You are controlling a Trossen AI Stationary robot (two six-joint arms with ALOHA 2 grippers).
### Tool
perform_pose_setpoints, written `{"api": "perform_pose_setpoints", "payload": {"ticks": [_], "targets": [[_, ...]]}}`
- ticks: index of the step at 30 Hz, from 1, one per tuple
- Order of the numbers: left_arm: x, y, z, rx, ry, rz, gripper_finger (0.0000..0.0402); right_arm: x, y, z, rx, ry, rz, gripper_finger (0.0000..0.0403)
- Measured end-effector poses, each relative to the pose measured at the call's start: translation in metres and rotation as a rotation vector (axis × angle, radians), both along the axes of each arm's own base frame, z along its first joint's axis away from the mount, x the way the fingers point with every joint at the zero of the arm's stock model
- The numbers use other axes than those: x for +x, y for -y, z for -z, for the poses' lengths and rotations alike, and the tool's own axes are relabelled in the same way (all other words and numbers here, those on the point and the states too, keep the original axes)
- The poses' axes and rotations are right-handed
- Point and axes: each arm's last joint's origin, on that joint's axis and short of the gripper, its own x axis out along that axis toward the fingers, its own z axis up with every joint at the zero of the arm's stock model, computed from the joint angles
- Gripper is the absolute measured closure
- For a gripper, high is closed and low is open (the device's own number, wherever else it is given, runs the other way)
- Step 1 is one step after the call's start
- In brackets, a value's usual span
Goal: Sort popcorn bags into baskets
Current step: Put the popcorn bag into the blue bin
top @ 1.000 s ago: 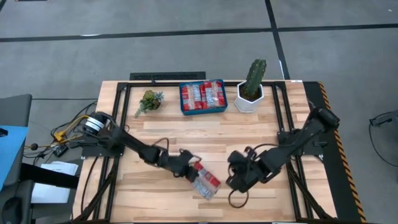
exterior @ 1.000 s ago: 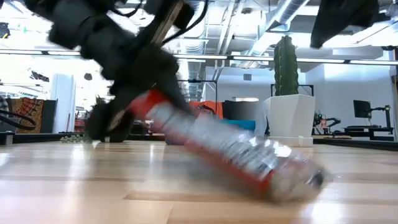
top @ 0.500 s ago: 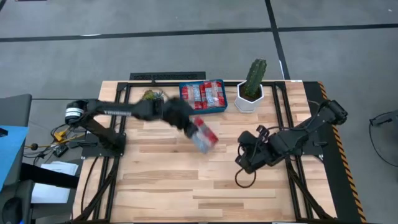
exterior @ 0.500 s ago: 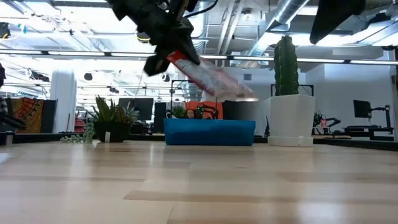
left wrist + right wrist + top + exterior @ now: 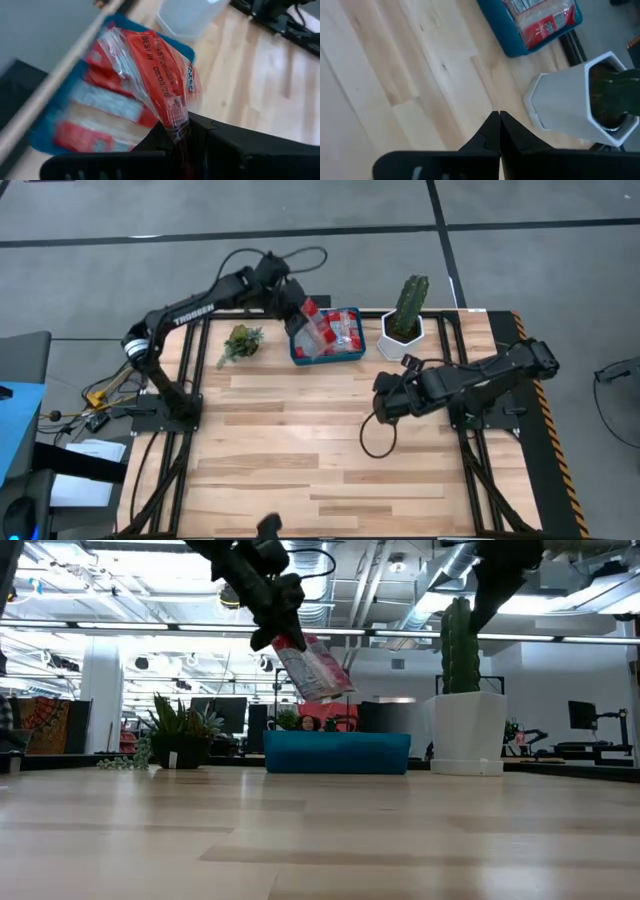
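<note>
My left gripper (image 5: 299,310) is shut on one red popcorn bag (image 5: 312,332) with clear and silver print, held in the air over the left part of the blue bin (image 5: 330,361). The low view shows the bag (image 5: 316,671) hanging tilted, well above the bin (image 5: 337,753). Several more red packets (image 5: 342,331) lie flat inside the bin. My right gripper (image 5: 385,403) is shut on nothing and hovers over the table's middle right, in front of the cactus pot. My left gripper pinches the bag by one short crimped end (image 5: 176,114) between its two fingers (image 5: 165,134). The fingers come slanting down from the table's left. The bag is lifted clear and hangs tilted below and beyond the fingers, its free end (image 5: 338,688) toward the bin.
A white pot with a cactus (image 5: 403,330) stands right of the bin at the far edge. A small green plant (image 5: 240,341) sits left of it. A cable loop (image 5: 375,440) hangs from the right arm. Bare wood (image 5: 300,450) spans the middle and near side.
My left gripper has carried the bag from the table's near middle, where its lower end touched the wood, up and toward the far edge. It now hangs clear over the bin. My right gripper has drawn back from the near middle toward the far edge.
</note>
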Motion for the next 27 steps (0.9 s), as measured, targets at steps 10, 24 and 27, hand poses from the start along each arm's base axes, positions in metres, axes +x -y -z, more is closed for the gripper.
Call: {"api": "perform_pose_setpoints", "payload": {"ticks": [10,24,27], "targets": [[0.004,-0.05,0.03,0.083,-0.138,0.195,0.0396,0.01,0.041,0.0,0.019,0.014,0.113,0.0385],[0.008,-0.07,0.062,0.183,-0.216,0.345,0.0339,0.017,0.087,-0.003,0.055,0.092,0.232,0.0383],[0.01,-0.073,0.06,0.228,-0.202,0.329,0.0294,0.016,0.095,-0.003,0.052,0.091,0.253,0.0386]]}}
